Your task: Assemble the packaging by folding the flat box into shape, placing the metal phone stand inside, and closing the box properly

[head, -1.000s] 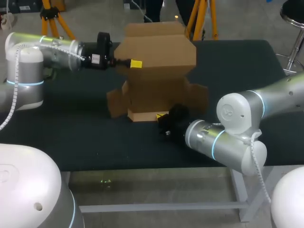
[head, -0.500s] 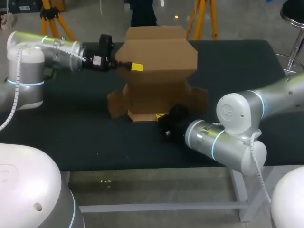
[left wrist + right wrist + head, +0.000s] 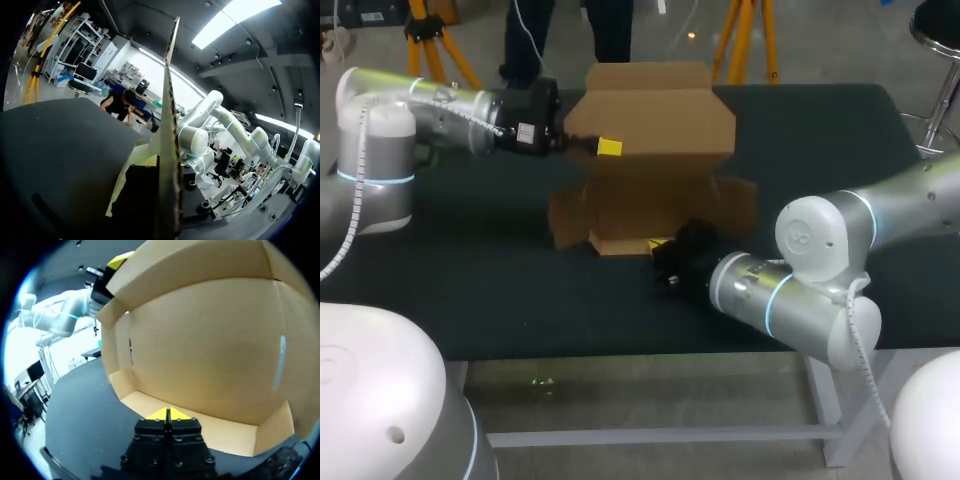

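Item: brown cardboard box (image 3: 655,120), part-folded, standing near the middle of the dark surface (image 3: 470,290). Its base lies flat on the surface with a low front lip. A tall back panel rises from the base, and the wide upper panel with angled corners leans forward over it. Short side flaps splay out to the left and right of the lower part. Left arm (image 3: 440,105): enters from the left side and reaches across level with the upper panel. Left tool (image 3: 606,147): clamped on the left edge of that upper panel, with one yellow tip showing on the panel's near face. In the left wrist view the cardboard runs edge-on straight out ahead of the tool, and one yellow tip shows partly just left of it. Right arm (image 3: 820,260): enters from the right, bent low over the surface, with its wrist pointing at the box's front. Right tool (image 3: 167,414): fingers closed, yellow tips pressed together with nothing between them, sitting low at the front lip just above the surface. The open inside of the box rises directly ahead of it.
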